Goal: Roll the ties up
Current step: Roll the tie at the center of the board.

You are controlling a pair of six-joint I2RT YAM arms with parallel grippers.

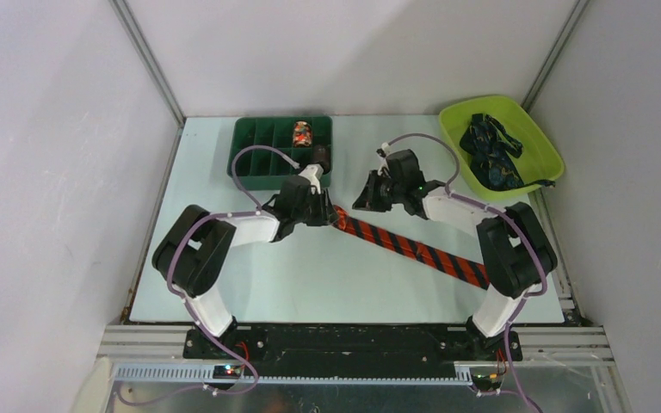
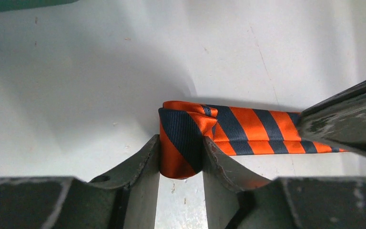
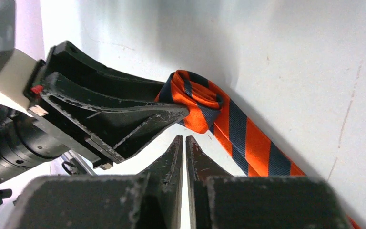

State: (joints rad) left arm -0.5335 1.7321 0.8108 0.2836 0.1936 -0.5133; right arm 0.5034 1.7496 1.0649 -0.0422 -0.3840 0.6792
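An orange tie with dark navy stripes [image 1: 413, 248] lies slantwise across the table, its upper-left end wound into a small roll [image 2: 181, 143]. My left gripper [image 2: 181, 160] is closing on that roll, one finger on each side of it. In the right wrist view the roll [image 3: 195, 98] sits just beyond my right gripper [image 3: 185, 140], whose jaws stand almost together with only a hairline slit and nothing between them. The right gripper [image 1: 363, 202] hovers just right of the left one [image 1: 331, 215].
A dark green compartment tray [image 1: 250, 138] at the back holds two rolled ties [image 1: 302, 134]. A lime-green basin [image 1: 538, 146] at the back right contains dark navy ties [image 1: 491, 155] in a heap. Grey walls close in on both sides.
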